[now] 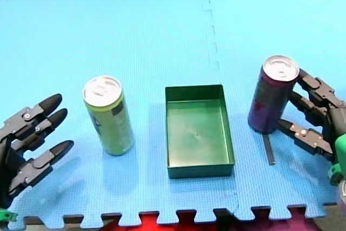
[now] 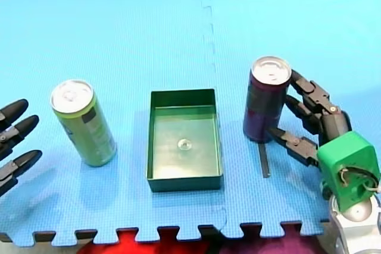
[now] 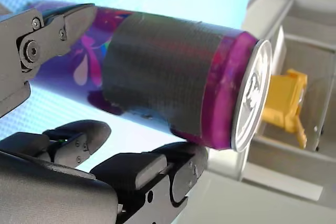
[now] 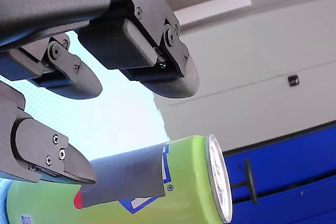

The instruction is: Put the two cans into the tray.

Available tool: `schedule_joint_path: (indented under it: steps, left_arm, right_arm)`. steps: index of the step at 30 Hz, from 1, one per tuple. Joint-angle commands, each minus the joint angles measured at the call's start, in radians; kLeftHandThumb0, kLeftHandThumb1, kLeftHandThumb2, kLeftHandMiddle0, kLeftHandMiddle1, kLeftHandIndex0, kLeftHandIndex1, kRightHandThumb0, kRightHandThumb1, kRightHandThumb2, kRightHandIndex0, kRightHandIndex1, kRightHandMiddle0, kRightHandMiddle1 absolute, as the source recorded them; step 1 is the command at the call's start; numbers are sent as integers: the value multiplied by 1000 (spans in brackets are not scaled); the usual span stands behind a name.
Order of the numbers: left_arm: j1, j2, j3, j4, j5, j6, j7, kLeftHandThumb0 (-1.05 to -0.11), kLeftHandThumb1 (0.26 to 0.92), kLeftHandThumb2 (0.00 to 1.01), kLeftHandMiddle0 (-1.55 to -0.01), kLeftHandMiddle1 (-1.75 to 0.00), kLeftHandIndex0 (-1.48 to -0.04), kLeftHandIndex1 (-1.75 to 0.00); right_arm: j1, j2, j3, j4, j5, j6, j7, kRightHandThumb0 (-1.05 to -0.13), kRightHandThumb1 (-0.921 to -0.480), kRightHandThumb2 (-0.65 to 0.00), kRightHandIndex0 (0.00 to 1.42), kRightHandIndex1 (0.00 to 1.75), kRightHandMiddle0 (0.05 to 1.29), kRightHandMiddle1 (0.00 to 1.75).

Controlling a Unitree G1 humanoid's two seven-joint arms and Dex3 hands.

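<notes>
Right hand (image 2: pixel 321 120) clasps the upright purple can (image 1: pixel 273 93) right of the tray (image 1: pixel 200 169); left hand (image 1: pixel 27 133), empty and uncurled, is near the green can (image 1: pixel 108 114)

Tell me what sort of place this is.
Probably a robot lab test bench: blue foam mat, a staged green tray, right hand at the purple can, left hand beside the green can.

Green can (image 1: pixel 108 116), purple can (image 1: pixel 272 94) upright — green tray (image 1: pixel 189 144) between.
</notes>
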State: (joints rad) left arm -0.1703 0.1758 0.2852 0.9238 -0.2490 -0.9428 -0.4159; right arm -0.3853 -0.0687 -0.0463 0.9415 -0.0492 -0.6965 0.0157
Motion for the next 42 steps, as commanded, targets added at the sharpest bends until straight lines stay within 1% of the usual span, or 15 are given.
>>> schedule_joint_path:
  steps: [1,2,6,8,10,19,22,26,28,31,32,34,37,39,42]
  left_arm:
    - [-1,6,1,-1,0,2,4,-1048,829,4,-710,-3,-715,-1]
    - [-1,6,1,-1,1,3,5,-1048,829,4,-710,-3,-715,-1]
    - [-3,7,1,0,4,5,8,-1048,832,4,-710,-3,-715,0]
    - [-4,8,2,1,3,6,7,-1048,834,5,-711,-3,-715,0]
    - [-5,9,2,3,2,7,5,-1048,835,5,-711,-3,-715,0]
    - [-6,10,2,5,5,5,6,-1048,838,4,-710,-2,-714,0]
    - [-8,11,2,8,4,6,5,-1048,839,4,-710,-2,-714,0]
    - [-10,11,4,9,-4,5,-6,-1048,839,3,-709,-1,-713,0]
    - [-10,9,6,8,-13,4,-17,-1048,837,2,-708,-1,-712,0]
    - [-8,5,8,3,-22,2,-27,-1048,835,1,-708,-1,-712,0]
    - [-8,4,8,2,-24,2,-28,-1048,835,1,-708,-1,-712,0]
    - [-6,3,8,-1,-27,3,-31,-1048,834,0,-708,-1,-712,0]
    - [-4,4,9,-5,-32,7,-38,-1048,833,0,-707,0,-713,-1]
    - [-2,4,9,-8,-34,8,-41,-1048,832,0,-706,0,-713,-1]
    - [-1,4,10,-11,-38,11,-44,-1048,831,0,-704,0,-713,-1]
  right_arm:
    - [-7,6,-8,7,16,-17,9,-1048,-768,-7,559,10,473,4]
    - [-8,10,-11,9,24,-21,17,-1048,-770,-8,562,11,475,5]
    - [-11,31,-26,11,69,-25,63,-1048,-778,-10,576,16,486,9]
    - [-13,38,-32,14,83,-27,79,-1048,-782,-10,584,19,493,11]
    - [-14,41,-34,17,87,-31,86,-1048,-783,-9,591,21,498,12]
    - [-17,42,-36,28,77,-44,88,-1048,-783,-4,620,27,514,14]
    - [-19,41,-34,32,68,-47,80,-1048,-784,-4,626,28,515,13]
    - [-18,39,-28,30,47,-44,55,-1048,-789,-6,627,25,515,10]
    - [-17,36,-22,28,30,-39,35,-1048,-793,-7,622,20,512,8]
    - [-14,25,-5,25,-14,-36,-5,-1048,-801,-9,585,4,495,1]
    - [-14,22,-1,25,-26,-35,-16,-1048,-804,-10,573,2,488,0]
    - [-13,17,5,26,-41,-35,-34,-1048,-809,-11,556,0,478,0]
    - [-13,10,18,27,-75,-35,-76,-1048,-818,-12,504,0,456,0]
    - [-12,7,26,25,-89,-36,-95,-1048,-825,-13,479,0,436,0]
    - [-11,5,31,26,-96,-36,-109,-1048,-833,-13,459,0,417,0]
